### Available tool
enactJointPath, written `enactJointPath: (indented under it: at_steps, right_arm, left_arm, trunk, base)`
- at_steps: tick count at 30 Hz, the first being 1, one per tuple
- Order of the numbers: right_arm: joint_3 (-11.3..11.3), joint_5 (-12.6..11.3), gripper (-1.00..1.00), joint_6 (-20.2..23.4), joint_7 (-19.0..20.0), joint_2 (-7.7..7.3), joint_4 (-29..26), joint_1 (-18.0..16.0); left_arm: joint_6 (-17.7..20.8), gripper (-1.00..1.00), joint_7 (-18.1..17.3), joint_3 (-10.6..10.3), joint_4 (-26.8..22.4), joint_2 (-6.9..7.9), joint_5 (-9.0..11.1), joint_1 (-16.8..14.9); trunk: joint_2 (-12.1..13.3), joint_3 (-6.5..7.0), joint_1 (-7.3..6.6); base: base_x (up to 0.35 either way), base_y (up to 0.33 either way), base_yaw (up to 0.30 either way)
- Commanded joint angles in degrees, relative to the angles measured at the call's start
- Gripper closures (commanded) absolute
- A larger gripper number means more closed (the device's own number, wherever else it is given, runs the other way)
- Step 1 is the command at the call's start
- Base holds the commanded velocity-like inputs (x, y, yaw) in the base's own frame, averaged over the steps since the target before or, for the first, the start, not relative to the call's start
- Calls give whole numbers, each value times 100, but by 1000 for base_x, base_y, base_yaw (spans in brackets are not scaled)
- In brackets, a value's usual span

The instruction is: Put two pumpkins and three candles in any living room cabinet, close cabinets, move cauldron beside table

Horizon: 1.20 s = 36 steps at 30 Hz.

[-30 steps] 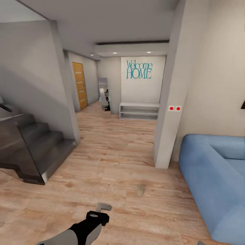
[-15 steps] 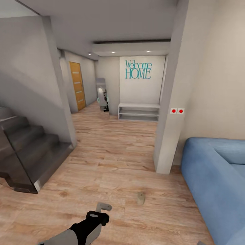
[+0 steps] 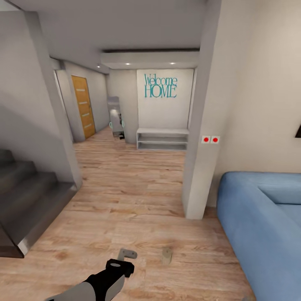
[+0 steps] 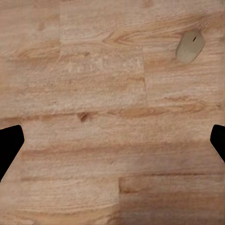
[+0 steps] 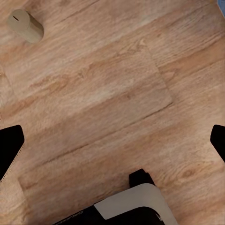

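Observation:
One candle, a stubby grey-beige cylinder, stands on the wood floor just ahead of me, left of the sofa. My left gripper hangs low over the floor a short way left of it. In the left wrist view the left gripper is open with bare planks between its dark fingertips, and the candle lies off to one side. My right gripper is open too, over bare floor, with the candle near a corner of its view. The pumpkins, cabinet and cauldron are out of view.
A blue sofa fills the right side. A white pillar stands ahead on the right and dark stairs rise at the left. A hallway leads to a white open shelf bench and an orange door.
The whole view has shifted as the robot moved: stairs, pillar and hallway slid left and the candle sits lower in the picture. My left arm holds the same pose.

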Motion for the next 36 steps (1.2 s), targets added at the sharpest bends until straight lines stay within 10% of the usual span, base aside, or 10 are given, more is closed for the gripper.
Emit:
enactJointPath:
  at_steps: [1,36]
  right_arm:
    - [-22,-37,-100,32,7,1,-10,-3]
    - [-22,-37,-100,32,8,8,-10,-3]
  left_arm:
    - [26,-100,40,-48,-12,3,33,-6]
    - [26,-100,42,-48,-12,3,39,-6]
  trunk:
    - [-12,-13,7]
    - [-12,-12,7]
  base:
    - [328,-78,-8]
    - [322,-10,0]
